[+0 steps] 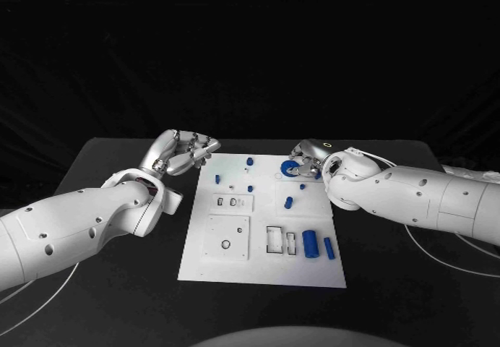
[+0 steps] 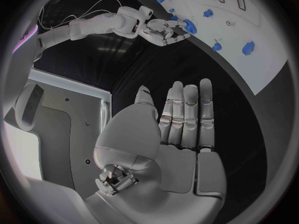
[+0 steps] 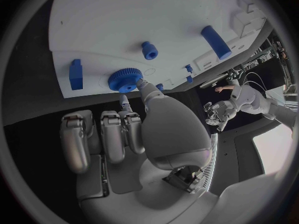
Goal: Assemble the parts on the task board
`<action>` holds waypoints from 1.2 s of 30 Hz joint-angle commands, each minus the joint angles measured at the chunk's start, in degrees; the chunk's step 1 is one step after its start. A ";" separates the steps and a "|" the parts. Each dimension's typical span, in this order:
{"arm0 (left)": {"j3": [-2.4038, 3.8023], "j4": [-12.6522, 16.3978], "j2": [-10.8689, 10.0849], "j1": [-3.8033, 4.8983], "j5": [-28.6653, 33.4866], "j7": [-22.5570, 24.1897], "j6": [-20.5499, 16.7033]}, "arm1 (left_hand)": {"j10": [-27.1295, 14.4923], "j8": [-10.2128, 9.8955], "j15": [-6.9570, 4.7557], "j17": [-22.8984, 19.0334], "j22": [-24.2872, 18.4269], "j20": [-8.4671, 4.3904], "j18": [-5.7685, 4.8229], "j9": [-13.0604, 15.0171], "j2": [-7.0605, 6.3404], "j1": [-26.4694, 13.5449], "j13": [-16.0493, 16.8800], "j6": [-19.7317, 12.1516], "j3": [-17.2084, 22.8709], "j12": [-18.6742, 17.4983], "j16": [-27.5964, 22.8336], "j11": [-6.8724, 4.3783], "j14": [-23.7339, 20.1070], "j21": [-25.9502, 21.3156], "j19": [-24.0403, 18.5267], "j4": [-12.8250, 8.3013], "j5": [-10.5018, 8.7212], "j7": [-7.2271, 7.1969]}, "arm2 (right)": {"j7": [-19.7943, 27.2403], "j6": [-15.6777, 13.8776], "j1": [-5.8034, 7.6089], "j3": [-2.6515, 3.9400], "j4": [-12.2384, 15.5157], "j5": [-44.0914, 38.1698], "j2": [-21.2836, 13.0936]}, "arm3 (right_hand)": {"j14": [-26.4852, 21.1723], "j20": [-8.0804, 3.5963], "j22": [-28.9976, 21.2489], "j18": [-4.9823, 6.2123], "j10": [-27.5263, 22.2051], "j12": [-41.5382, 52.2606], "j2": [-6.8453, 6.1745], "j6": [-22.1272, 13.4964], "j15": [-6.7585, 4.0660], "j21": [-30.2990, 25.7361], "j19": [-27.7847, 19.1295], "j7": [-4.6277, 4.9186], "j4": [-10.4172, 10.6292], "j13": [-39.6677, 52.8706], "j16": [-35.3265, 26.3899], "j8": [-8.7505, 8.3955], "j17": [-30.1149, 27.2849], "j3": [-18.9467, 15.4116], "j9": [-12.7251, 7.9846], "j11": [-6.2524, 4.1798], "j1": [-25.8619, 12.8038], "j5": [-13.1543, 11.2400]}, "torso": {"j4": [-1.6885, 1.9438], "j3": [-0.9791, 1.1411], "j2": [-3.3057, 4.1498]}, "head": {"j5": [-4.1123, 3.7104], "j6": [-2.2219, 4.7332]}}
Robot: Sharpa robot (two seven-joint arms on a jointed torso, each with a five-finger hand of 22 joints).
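Right robot hand pinches the blue gear at the board edge. Go slow & keep it flat. Left robot hand is empty, fingers apart.

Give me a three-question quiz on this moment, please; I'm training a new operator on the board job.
1. True or false: the left hand holds a blue part.
2. Which blue part does the right hand touch? A) the gear B) the long cylinder C) the small peg
3. Fill in: the left hand is off the board's ____ corner.

Key: 1 false, its fingers are apart and bare; 2 A; 3 far left.
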 commanded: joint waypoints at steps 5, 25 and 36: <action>0.03 0.12 0.19 0.15 0.09 0.71 0.26 | -0.12 0.01 -0.10 -0.03 -0.07 0.22 0.92 0.09 0.26 0.37 -0.07 -0.12 -0.43 -0.37 -0.04 -0.20 0.48 -0.28 0.30 0.00 0.36 0.02 | -0.47 0.20 -0.09 -0.01 0.12 -0.60 -0.02 | 5.97 0.34 15.05 -0.38 5.89 0.16 -0.13 1.25 0.40 0.25 6.00 0.14 -0.12 15.07 0.23 0.92 15.09 0.82 0.36 0.62 -0.40 -0.52 | 0.06 -0.04 0.09 | -0.02 -0.18; 0.03 -0.26 0.53 0.14 0.09 0.65 0.69 | -0.10 0.03 -0.10 -0.12 -0.08 0.22 0.92 0.10 0.31 0.41 -0.12 -0.11 -0.42 -0.38 -0.11 -0.21 0.48 -0.34 0.35 0.00 0.37 0.01 | -1.62 1.85 -0.21 -0.01 0.00 -0.76 -0.05 | 5.97 0.63 15.05 -0.38 5.89 0.16 -0.44 0.87 0.78 0.25 6.00 0.61 -0.11 15.07 0.23 0.68 15.09 1.11 0.35 1.15 -0.78 -0.42 | 0.04 0.00 0.07 | 0.03 -0.16; 0.03 -0.24 0.49 0.14 0.09 0.66 0.72 | -0.10 0.03 -0.10 -0.12 -0.08 0.22 0.92 0.11 0.31 0.41 -0.12 -0.11 -0.42 -0.38 -0.11 -0.22 0.48 -0.35 0.35 0.00 0.37 0.01 | -2.03 1.97 -0.24 -0.01 0.19 -0.84 -0.10 | 5.97 0.76 15.05 -0.38 5.89 0.16 -0.41 0.50 0.94 0.25 6.00 0.77 -0.16 15.07 0.23 0.47 15.09 1.34 0.31 1.29 -0.82 -0.22 | 0.08 -0.02 0.09 | 0.22 -0.34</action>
